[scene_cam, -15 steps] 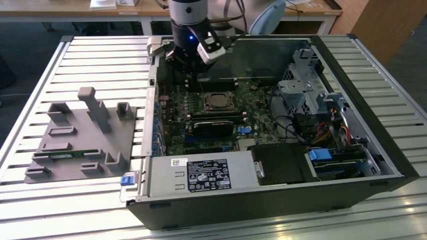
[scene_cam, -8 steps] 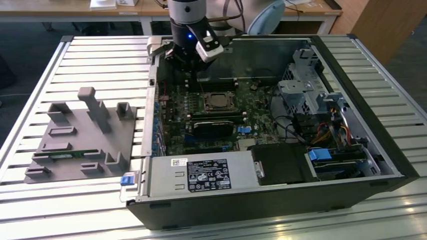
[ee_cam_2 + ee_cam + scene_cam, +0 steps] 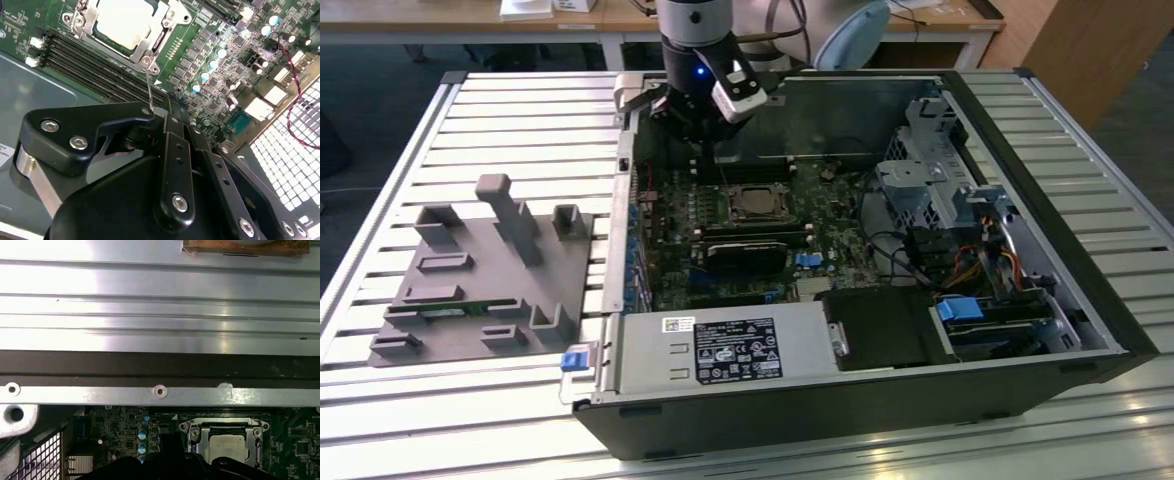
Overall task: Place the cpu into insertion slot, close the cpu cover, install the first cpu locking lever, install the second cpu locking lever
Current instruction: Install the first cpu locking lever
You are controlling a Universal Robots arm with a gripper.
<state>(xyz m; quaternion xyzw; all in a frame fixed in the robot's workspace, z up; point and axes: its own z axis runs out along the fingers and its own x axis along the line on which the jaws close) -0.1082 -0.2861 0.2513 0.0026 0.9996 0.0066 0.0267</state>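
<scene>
Pinching, seemingly, the first cpu locking lever (image 3: pixel 149 87), the closed end effector (image 3: pixel 167 111) must swing it down to latch.

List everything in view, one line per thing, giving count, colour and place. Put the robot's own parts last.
slatted aluminium table: one, silver, under everything.
open computer case: one, black, on the table toward the exterior view's right.
moulded parts holder: one, grey, on the table at the exterior view's left.
motherboard: one, green, inside the case.
power supply box: one, silver-grey, along the case's near wall.
long memory slots: several, black, beside the cpu.
flat square cpu: one, pale silver, on the motherboard.
metal cpu cover frame: one, dark silver, lying flat around the cpu.
thin wire locking lever: one, silver, rising from the cover's corner toward the gripper.
gripper: one, black, over the motherboard at the lever's tip.
</scene>
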